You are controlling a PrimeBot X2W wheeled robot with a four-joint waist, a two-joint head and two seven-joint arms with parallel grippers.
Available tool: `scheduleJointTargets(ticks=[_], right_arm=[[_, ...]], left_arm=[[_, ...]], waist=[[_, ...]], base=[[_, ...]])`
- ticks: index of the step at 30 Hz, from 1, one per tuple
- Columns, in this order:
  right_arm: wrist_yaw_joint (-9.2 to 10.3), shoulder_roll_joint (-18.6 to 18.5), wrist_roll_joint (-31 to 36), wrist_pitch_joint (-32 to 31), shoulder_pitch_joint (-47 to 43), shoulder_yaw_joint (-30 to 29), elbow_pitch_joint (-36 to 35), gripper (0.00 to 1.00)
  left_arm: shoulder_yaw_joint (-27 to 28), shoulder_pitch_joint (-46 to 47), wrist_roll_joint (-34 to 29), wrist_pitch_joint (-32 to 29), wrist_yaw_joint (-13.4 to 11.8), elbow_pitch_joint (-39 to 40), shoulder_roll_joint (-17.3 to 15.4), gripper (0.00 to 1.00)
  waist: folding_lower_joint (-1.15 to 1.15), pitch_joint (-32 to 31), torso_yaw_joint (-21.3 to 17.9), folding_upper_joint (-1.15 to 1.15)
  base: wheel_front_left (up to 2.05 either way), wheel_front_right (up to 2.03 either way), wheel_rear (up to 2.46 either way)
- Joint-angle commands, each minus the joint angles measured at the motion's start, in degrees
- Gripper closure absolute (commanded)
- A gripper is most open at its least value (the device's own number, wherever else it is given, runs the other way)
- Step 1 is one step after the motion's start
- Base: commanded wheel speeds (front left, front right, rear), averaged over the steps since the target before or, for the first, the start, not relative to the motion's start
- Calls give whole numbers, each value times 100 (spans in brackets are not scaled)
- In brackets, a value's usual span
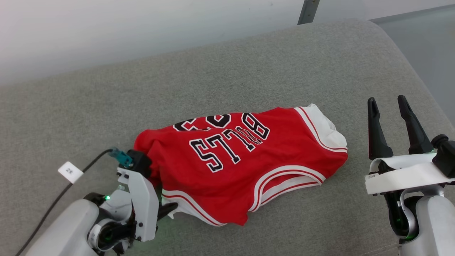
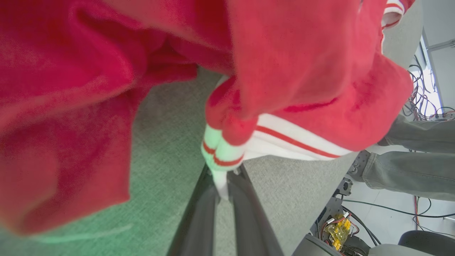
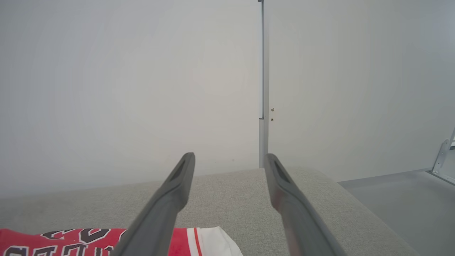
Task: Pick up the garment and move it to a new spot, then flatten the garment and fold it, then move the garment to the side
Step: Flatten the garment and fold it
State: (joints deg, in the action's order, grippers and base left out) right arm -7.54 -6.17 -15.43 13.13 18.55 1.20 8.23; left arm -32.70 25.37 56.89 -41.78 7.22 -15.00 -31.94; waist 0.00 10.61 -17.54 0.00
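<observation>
The garment (image 1: 241, 160), a red jersey with black "BULLS" lettering and white-and-red striped trim, lies crumpled in the middle of the grey cushion (image 1: 249, 64). My left gripper (image 1: 167, 208) is at its lower left corner. In the left wrist view the left gripper (image 2: 223, 177) is shut on a striped hem of the garment (image 2: 284, 71), a bit of white cloth pinched between the dark fingers (image 2: 199, 217). My right gripper (image 1: 387, 103) stands open to the right of the jersey, apart from it. In the right wrist view the right gripper (image 3: 229, 160) is empty, with the garment (image 3: 71, 241) at lower left.
A black cable with a white tag (image 1: 70, 172) runs over the cushion at the left. The cushion's right edge (image 1: 426, 85) drops to pale floor. A pale wall (image 3: 142, 89) with a metal post (image 3: 262, 106) stands behind. A person's trouser legs (image 2: 416, 156) and floor cables show beside the cushion.
</observation>
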Motion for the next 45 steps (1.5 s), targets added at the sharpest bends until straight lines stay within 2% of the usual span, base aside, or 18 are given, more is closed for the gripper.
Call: scheduleJointTargets(ticks=[1,5,11,12,13,18,19,21,24,27,38,45], right_arm=[[10,-5,45,51,13,-28,-25,0],[10,-24,72,99,-66,-118,-59,0],[10,-54,85,119,-195,-248,-40,0],[10,-54,85,119,-195,-248,-40,0],[10,-63,76,93,-231,-287,-25,0],[10,-97,58,18,-339,-358,-3,0],[10,-97,58,18,-339,-358,-3,0],[10,-103,45,-29,-394,-368,2,0],[10,-94,41,-47,-420,-341,2,0],[10,-86,31,-77,-412,-308,5,0],[10,-115,-10,-74,-374,-202,35,0],[10,-103,63,-50,-454,-319,-20,0]], left_arm=[[-14,82,58,56,27,-47,-44,100],[-14,212,251,50,32,-66,-150,100],[61,264,330,-45,29,-35,-622,100],[61,264,330,-45,29,-35,-622,100],[126,222,348,-74,27,-31,-812,100],[158,129,179,-269,-73,4,-1344,100],[158,129,179,-269,-73,4,-1344,100],[164,71,52,-353,-157,-20,-1635,100],[161,11,-44,-405,-252,-90,-1824,100],[162,-18,-63,-367,-280,-150,-1860,100],[143,-21,-114,-31,-271,-677,-1664,100],[249,448,230,-328,-361,-6,-1347,100]], waist=[[0,-1,23,0],[0,-40,109,0],[0,-170,284,0],[0,-170,284,0],[0,-218,350,0],[0,-314,499,0],[0,-314,499,0],[0,-344,556,0],[0,-365,589,0],[0,-375,598,0],[0,-311,579,0],[0,-300,620,0]], base=[[0,0,0],[0,0,0],[0,0,0],[0,0,0],[0,0,0],[0,0,0],[0,0,0],[0,0,0],[0,0,0],[0,0,0],[0,0,0],[0,0,0]])
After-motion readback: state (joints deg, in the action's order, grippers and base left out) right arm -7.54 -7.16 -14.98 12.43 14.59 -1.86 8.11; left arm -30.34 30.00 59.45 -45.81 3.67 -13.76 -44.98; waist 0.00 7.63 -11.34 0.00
